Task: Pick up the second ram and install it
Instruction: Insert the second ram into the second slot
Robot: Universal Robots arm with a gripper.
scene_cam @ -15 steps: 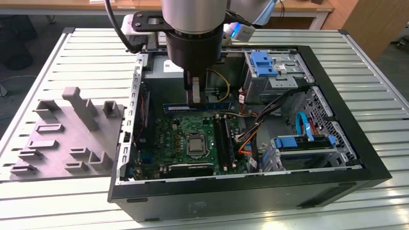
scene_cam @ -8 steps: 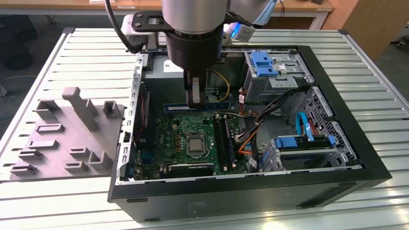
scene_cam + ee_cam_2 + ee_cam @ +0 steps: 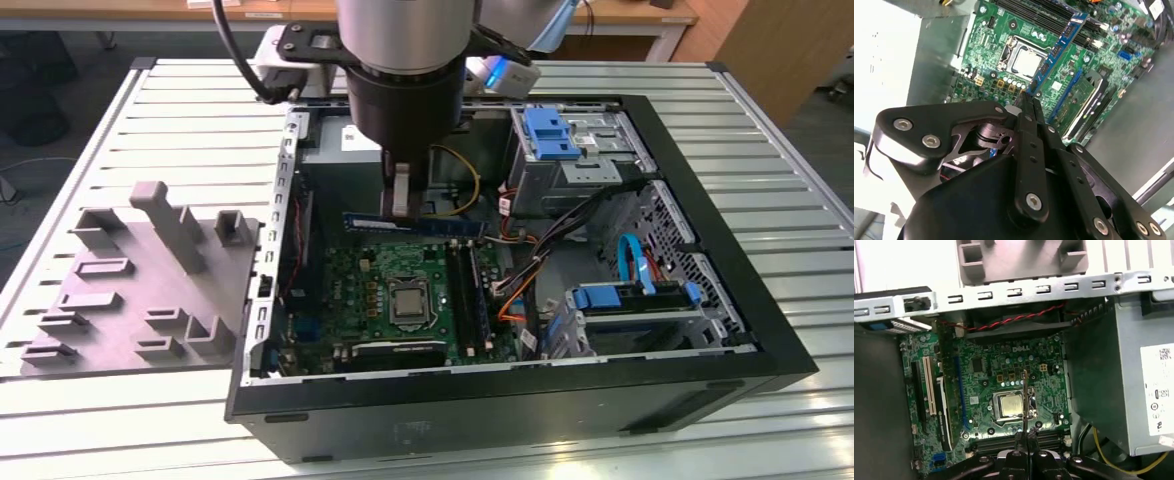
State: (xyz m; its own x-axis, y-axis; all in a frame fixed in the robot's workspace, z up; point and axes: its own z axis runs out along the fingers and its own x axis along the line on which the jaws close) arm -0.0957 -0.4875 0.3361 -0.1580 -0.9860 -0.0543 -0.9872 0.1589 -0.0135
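Over the motherboard (image 3: 1004,30), the gripper (image 3: 1026,100) seems clamped on the second ram (image 3: 1059,50), jutting straight from its tips.

- Bright, even light covers the slatted desk (image 3: 747,120) in the exterior view.
- The computer case (image 3: 534,410) interior lies in soft shadow.
- In the second wrist view, white glare burns out the surface beside the case; the black hand (image 3: 1026,100) looks dark.

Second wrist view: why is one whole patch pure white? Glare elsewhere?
Second wrist view: the area beyond the grey metal panel is overexposed, while the second ram in the gripper is evenly lit. First wrist view: a similar white corner. Exterior view: even light.
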